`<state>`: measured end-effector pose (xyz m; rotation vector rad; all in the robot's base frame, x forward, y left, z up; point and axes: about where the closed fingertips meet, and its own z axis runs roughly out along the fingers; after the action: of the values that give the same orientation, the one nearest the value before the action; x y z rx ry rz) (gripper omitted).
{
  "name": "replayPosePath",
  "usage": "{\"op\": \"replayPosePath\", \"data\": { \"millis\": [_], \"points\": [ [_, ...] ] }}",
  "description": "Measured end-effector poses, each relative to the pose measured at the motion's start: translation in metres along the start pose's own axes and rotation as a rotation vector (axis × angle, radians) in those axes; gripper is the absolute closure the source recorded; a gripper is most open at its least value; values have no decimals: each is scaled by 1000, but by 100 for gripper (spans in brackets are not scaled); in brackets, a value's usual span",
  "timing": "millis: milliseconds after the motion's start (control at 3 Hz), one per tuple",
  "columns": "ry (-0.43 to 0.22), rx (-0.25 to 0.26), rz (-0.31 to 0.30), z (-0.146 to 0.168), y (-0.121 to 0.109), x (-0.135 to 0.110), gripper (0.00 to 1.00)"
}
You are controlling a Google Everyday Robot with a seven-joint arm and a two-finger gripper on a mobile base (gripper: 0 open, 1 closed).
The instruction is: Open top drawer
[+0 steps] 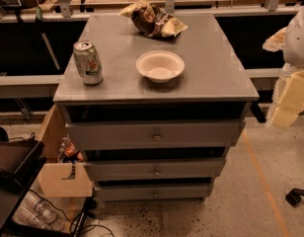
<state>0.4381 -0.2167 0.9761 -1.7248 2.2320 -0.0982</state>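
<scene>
The top drawer [112, 135] is the widest grey panel, just under the cabinet's top, with a small round metal knob [157, 137] at its centre. Its front stands about level with the cabinet's front edge, with a dark gap above it. The mid-width drawer [117, 171] and the narrowest drawer [122, 192] lie below it. My gripper [286, 107], cream-yellow under a white arm, hangs at the right edge of the view. It is to the right of the cabinet, well above the top drawer, and touches nothing.
On the grey cabinet top [211, 58] stand a green soda can [88, 62], a white bowl [160, 65] and a crumpled chip bag [152, 19]. A dark cart [14, 167] with bottles stands at the lower left. A chair caster [295, 196] is on the floor at the right.
</scene>
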Motion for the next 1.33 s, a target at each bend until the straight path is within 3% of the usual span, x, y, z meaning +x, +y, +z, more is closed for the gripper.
{"op": "replayPosePath", "data": {
  "millis": [333, 667, 1000, 1333],
  "points": [
    [0, 0, 0, 0, 0, 0, 0],
    [-1, 55, -27, 9, -11, 2, 0],
    [-9, 153, -113, 35, -31, 18, 0],
    [7, 192, -230, 62, -45, 38, 0]
  ]
}}
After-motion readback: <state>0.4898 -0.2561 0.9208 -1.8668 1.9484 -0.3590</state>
